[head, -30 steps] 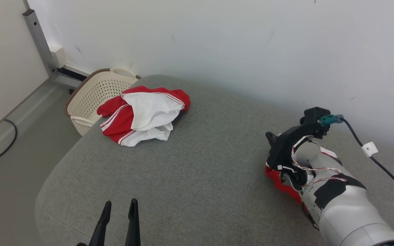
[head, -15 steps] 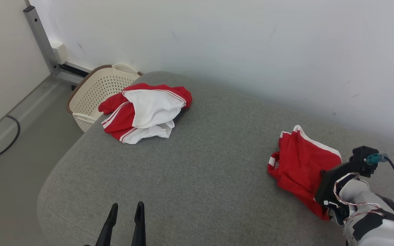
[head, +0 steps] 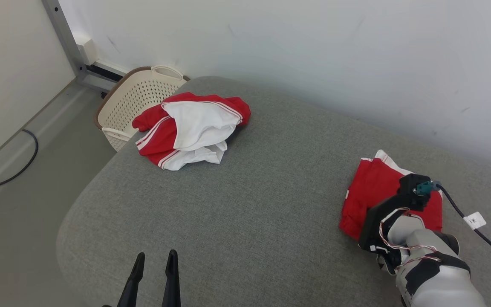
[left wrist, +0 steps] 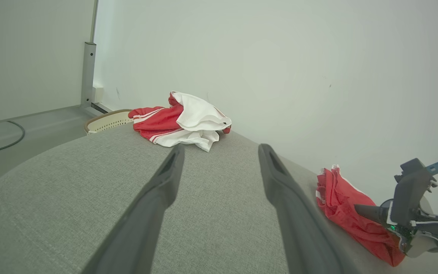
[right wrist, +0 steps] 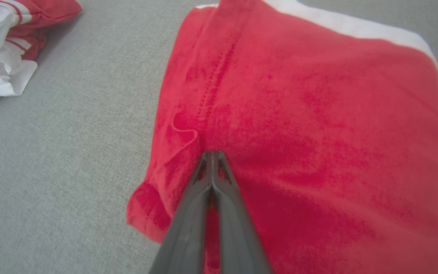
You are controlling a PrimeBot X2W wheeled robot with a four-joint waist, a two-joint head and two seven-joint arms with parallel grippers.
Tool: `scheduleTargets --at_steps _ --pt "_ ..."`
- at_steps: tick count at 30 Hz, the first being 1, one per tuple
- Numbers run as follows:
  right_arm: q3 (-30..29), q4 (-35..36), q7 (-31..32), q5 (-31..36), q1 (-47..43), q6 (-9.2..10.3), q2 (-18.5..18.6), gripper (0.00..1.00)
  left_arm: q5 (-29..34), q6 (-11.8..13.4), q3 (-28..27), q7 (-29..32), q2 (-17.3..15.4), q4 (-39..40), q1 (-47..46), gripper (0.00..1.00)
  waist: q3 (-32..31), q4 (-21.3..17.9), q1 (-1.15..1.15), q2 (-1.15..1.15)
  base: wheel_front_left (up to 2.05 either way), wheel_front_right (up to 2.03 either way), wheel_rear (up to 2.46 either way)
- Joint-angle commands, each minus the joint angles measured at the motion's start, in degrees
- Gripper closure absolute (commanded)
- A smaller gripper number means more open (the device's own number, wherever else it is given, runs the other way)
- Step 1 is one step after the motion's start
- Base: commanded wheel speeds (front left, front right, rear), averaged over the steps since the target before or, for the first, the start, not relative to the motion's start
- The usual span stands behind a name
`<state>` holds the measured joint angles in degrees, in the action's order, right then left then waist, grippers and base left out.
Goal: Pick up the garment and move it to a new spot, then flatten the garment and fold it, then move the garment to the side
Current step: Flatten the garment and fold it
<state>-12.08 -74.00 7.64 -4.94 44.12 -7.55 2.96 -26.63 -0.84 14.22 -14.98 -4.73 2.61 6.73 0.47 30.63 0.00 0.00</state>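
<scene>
Right wrist view looks down on the garment [right wrist: 299,125], a red piece with a white band along its far edge. It lies fairly flat, apparently folded, on the grey cushion [head: 249,213], with a small pucker beside a stitched seam. The right gripper [right wrist: 212,154] has its two fingers closed together, tips resting on the red cloth just by that pucker. I cannot tell whether any cloth is nipped between them. In the head view the garment sits at the right side of the cushion, near the wall.

The left gripper [head: 156,254] hangs at the near edge of the cushion, fingers parted and holding nothing, well apart from the garment. A crumpled heap of red and white clothes [head: 190,132] lies at the far left corner, with a pale basket [head: 139,102] on the floor just behind it.

My guess is that the garment is being slid or set aside. The danger is drag: closed tips pushing across soft cloth could catch only the top layer, bunching it at the pucker and pulling the fold open. Lifting away with a layer nipped would undo it too.
</scene>
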Motion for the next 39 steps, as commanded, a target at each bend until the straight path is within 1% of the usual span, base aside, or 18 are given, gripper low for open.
scheduleTargets --at_steps 1,3,7,10,13,14,15,18,21,25,26,28,32,33,39 --pt "0.7 0.0 0.7 -0.1 0.5 0.09 0.0 1.00 0.6 0.0 -0.1 -0.3 0.2 0.2 0.2 0.00 0.2 0.4 0.00 0.00 0.00 0.00 0.00" --pt "4.4 0.0 1.8 -3.5 1.1 0.09 -0.2 1.00 0.7 -0.2 0.0 -0.3 0.2 0.0 0.0 0.00 0.2 0.8 0.00 0.00 0.00 0.00 0.00" --pt "15.5 0.7 3.0 -13.6 1.0 0.09 -0.1 1.00 0.7 -0.5 -0.3 -0.3 0.4 -0.2 -0.3 0.00 -0.2 1.0 0.00 0.00 0.00 0.00 0.00" --pt "24.4 5.5 4.9 -23.1 -0.9 0.09 -0.2 1.00 0.8 -0.7 -0.8 -0.3 0.4 -0.3 -0.4 0.00 -0.7 0.6 0.00 0.00 0.00 0.00 0.00" --pt "29.9 8.4 6.2 -29.8 -0.4 0.09 -0.1 1.00 0.9 -1.2 -1.3 -0.3 0.2 -0.4 0.0 0.00 -1.6 -0.3 0.00 0.00 0.00 0.00 0.00" --pt "31.0 8.8 6.5 -31.3 0.3 0.09 -0.1 0.57 0.9 -1.1 -1.4 -0.3 0.2 -0.6 0.2 0.00 -1.9 -0.6 0.00 0.00 0.00 0.00 0.00" --pt "31.5 8.4 7.1 -32.9 1.1 0.09 -0.1 0.00 0.9 -1.2 -1.5 -0.3 0.1 -0.7 0.2 0.00 -2.3 -0.9 0.00 0.00 0.00 0.00 0.00" --pt "31.9 5.5 7.1 -34.2 3.8 0.09 -0.1 0.00 0.9 -1.4 -1.8 -0.3 -0.1 -1.1 0.3 0.00 -3.4 -1.9 0.00 0.00 0.00 0.00 0.00" --pt "30.7 1.8 5.8 -32.2 7.1 0.09 0.2 0.00 0.9 -1.7 -1.8 -0.3 -0.3 -1.4 0.4 0.00 -4.3 -2.9 0.00 0.00 0.00 0.00 0.00" --pt "26.5 0.0 4.8 -30.0 7.6 0.09 4.5 0.00 0.8 -2.0 -1.6 -0.3 -0.6 -1.8 0.4 0.00 -5.1 -3.7 0.00 0.00 0.00 0.00 0.00" --pt "26.5 0.0 4.8 -30.0 7.6 0.09 4.5 0.00 0.8 -2.0 -1.6 -0.3 -0.6 -1.8 0.4 0.00 -5.1 -3.7 0.00 0.00 0.00 0.00 0.00" --pt "23.6 -0.1 5.4 -28.8 5.0 0.09 6.8 0.00 0.7 -2.1 -1.4 -0.3 -0.6 -2.0 0.4 0.00 -5.3 -3.8 0.00 0.00 0.00 0.00 0.00" --pt "17.5 0.1 5.7 -25.8 1.9 0.09 9.5 0.00 0.5 -2.1 -1.0 -0.2 -0.8 -2.4 0.5 0.00 -5.5 -3.9 0.00 0.00 0.00 0.00 0.00" --pt "14.5 0.1 5.3 -23.7 0.2 0.09 10.5 0.00 0.4 -2.1 -0.9 -0.1 -0.8 -2.5 0.5 0.00 -5.5 -3.9 0.00 0.00 0.00 0.00 0.00" --pt "5.1 0.0 5.3 -16.5 -2.9 0.09 9.3 0.00 0.2 -2.3 -0.5 0.2 -1.1 -2.7 0.0 0.00 -5.0 -3.5 0.00 0.00 0.00 0.00 0.00"
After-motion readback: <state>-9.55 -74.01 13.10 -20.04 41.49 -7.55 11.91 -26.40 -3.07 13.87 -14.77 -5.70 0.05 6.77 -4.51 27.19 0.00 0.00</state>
